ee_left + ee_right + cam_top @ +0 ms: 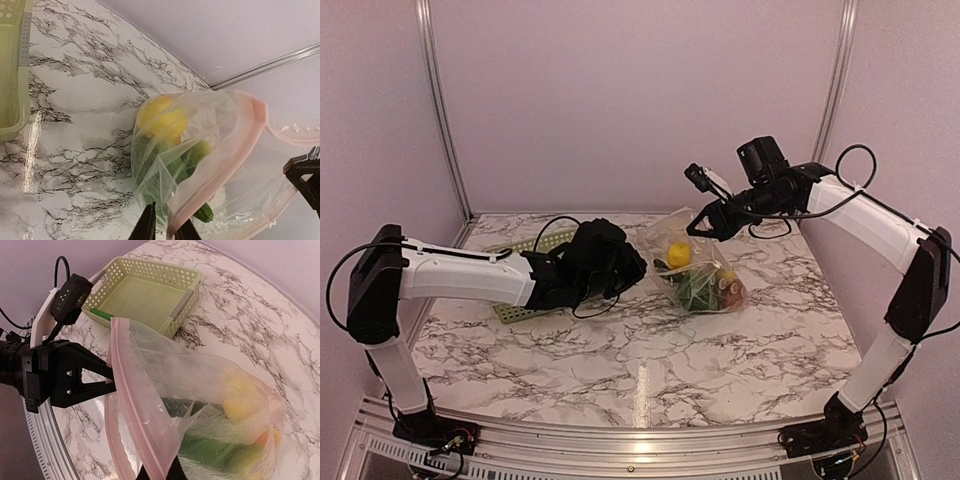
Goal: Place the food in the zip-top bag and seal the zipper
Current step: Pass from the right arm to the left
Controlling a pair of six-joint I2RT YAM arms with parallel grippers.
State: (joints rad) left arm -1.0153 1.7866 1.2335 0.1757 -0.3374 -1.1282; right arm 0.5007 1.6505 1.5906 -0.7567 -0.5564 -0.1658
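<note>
Top external view shows the right tool (702,227) up high over the table (620,350), with the zip-top bag (708,266) hanging down under it so that its bottom rests on the table. That tool is pressed together on the zipper (235,146) (the pale pink strip along the bag's mouth). I think it holds that end high so the mouth faces up and nothing rolls out. The food (698,288) sits low inside the bag, right below the right tool. A yellow lemon (161,117) is on top, a dark green cucumber (199,155) is under it, and something orange is deeper down. All the food I can see is inside the bag. The left tool (638,264) has its tip at the other end of the mouth, facing the right tool. From its own camera, one finger is on each side of the pink strip and very near it. It looks like it is closing on the zipper there, though the very tips are cut off at the edge of the picture. Between the two tools the mouth gapes a bit and the strip bends, so the zipper is not shut yet. Once both ends are held, the strip could be pulled straight, and that would make it easier to press closed. The light green basket (145,295) lies on the table behind the left tool, out of the way.
</note>
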